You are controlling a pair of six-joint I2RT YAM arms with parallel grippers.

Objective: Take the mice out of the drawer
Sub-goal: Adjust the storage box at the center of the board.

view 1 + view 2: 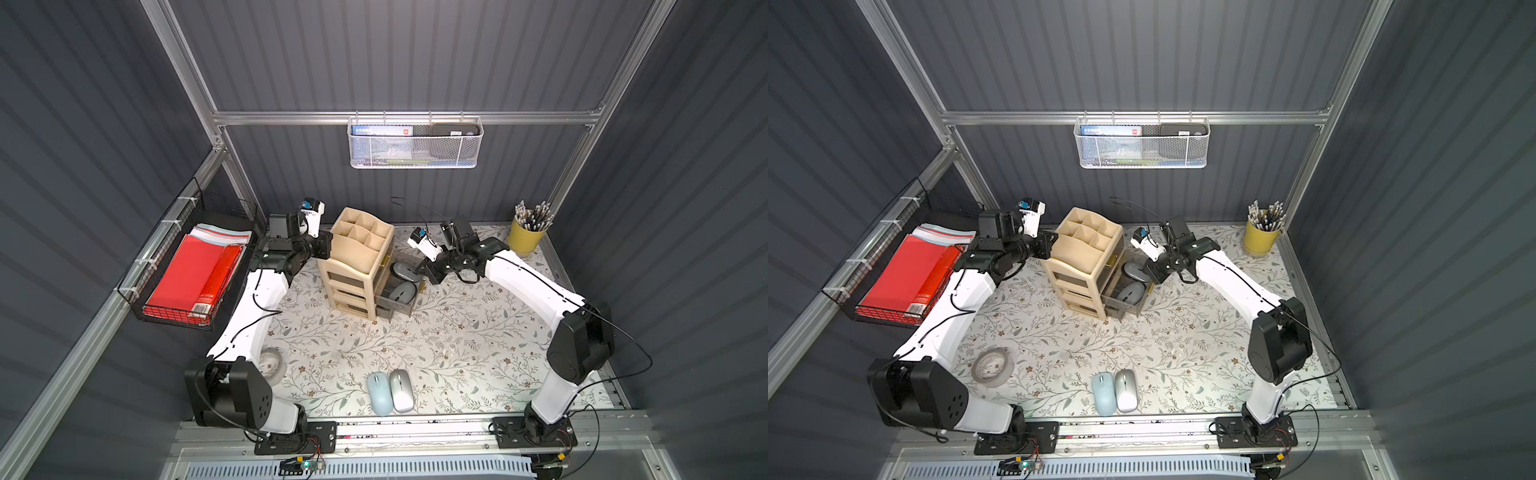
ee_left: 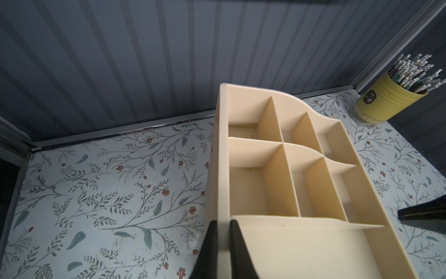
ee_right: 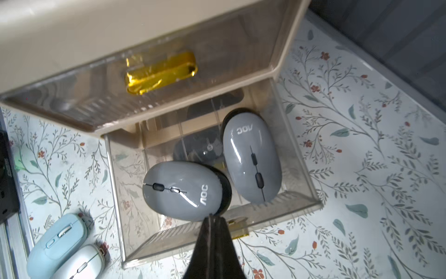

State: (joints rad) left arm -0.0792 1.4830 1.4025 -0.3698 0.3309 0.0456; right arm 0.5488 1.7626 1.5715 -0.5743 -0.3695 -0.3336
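My right gripper (image 3: 212, 221) shut, empty; left gripper (image 2: 223, 230) clamps beige plastic organiser (image 2: 289, 169). Near glossy grey oval mouse (image 3: 181, 190): probably light, slippery; take its flanks.

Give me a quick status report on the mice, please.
Left gripper shut on organiser wall. Right gripper shut, empty, over open drawer front. Two grey mice in drawer, dark one beneath; blue mouse and silver mouse out on table. No obstruction.

Left hand (image 2: 223, 224) narrowly pinched, right hand (image 3: 212, 221) fully closed, fingertips together, angled downward.
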